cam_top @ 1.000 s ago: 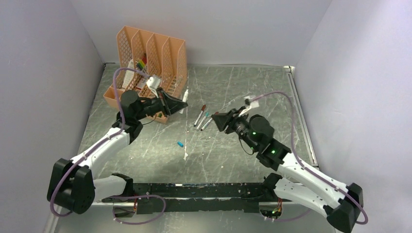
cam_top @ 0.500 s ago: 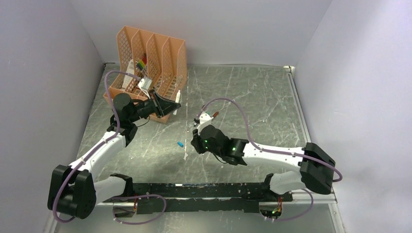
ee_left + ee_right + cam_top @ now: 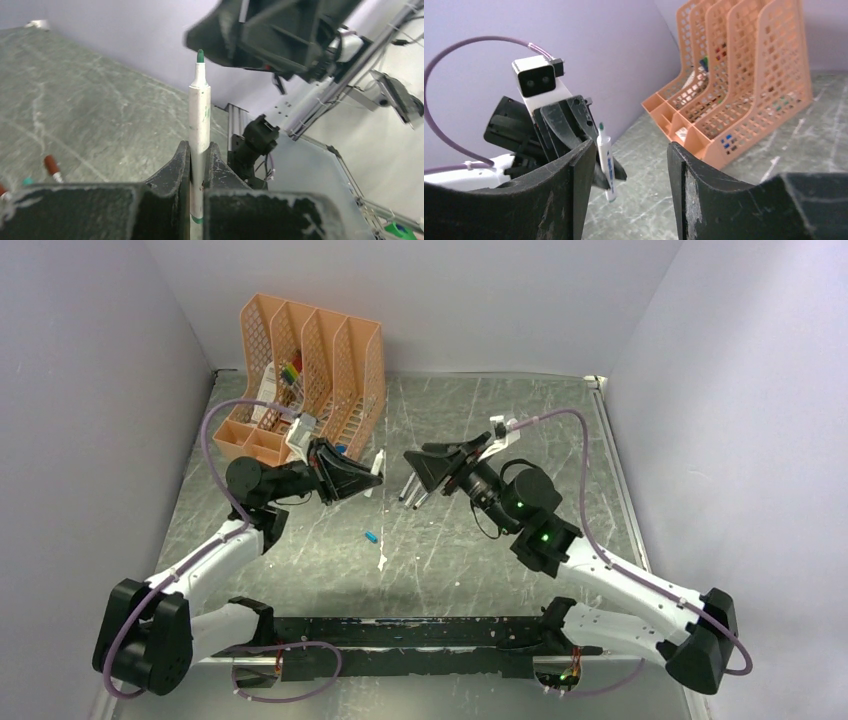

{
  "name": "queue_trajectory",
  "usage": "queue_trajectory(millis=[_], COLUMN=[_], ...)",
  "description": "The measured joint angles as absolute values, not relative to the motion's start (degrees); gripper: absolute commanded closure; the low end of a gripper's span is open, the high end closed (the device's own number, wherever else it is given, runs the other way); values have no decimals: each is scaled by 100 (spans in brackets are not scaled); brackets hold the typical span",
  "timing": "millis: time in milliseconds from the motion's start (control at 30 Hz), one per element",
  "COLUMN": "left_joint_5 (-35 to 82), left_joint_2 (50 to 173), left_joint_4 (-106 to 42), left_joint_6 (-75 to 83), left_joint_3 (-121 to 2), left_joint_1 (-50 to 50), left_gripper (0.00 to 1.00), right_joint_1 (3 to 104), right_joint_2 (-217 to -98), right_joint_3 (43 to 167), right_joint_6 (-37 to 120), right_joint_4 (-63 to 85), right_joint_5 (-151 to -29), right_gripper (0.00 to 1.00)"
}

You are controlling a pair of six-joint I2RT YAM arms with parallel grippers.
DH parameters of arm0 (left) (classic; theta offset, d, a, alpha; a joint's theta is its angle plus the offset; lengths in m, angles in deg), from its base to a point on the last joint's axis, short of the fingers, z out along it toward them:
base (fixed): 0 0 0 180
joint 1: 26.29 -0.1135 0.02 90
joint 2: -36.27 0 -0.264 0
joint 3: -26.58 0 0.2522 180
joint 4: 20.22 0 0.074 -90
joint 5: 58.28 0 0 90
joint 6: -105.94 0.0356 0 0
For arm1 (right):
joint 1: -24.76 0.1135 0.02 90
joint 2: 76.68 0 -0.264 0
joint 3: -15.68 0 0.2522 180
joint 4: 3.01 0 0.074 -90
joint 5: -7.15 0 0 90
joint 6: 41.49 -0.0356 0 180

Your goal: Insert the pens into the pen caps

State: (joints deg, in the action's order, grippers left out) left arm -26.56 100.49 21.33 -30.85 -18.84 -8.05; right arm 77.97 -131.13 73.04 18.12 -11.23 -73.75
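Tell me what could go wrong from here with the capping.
The right gripper is open and empty while the blue cap lies on the table, so there is nothing to push the pen into. The pen in the left gripper points up, with the right gripper close by; its tip may strike those fingers.

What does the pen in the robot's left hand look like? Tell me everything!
The pen is a slim white-grey barrel with faint printing and a small green tip, no cap on. Two black fingers of the left gripper pinch its lower part, and the tip end sticks up above them, touching nothing else.
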Motion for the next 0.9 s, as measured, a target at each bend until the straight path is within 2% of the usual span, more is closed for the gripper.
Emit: queue_trajectory(millis=[133,400,433,567,667,700,767,900], left_joint_5=[-2809,-2794,-2794,-2798,-2803,-2785,-2785,-2787], left_joint_2=[10003,9710,9726,9852,9929,9940,9984,10099], left_joint_4=[2406,1838,1827,1879,1964,1973,1984,2082], left_joint_6=[-3095,-2547,-2542,-2608,-2674,-2698,-2746,-2846], left_joint_3=[-1882,-1915,-1915,-1915,-1915,-1915,-1917,-1952], left_joint_1=[-588,-416,-414,-392,-361,-359,-350,-320], left_gripper=[93,93,93,93,93,93,87,62], right_joint_1=[7544,7544,7544,7544,7511,7491,7474,7459], right_joint_2=[-13439,-13909,-13928,-14036,-14084,-14097,-14101,-14097], right_joint_3=[7394,7448,7457,7501,7501,7501,7501,7501], right_joint_6=[1534,1195,1175,1103,1101,1110,1165,1219], right_joint_4=[-1495,-1912,-1943,-2059,-2072,-2083,-2080,-2080], right_joint_5=[-7987,-8806,-8854,-9060,-9095,-9104,-9099,-9080], right_gripper=[45,49,54,86,100,100,100,100])
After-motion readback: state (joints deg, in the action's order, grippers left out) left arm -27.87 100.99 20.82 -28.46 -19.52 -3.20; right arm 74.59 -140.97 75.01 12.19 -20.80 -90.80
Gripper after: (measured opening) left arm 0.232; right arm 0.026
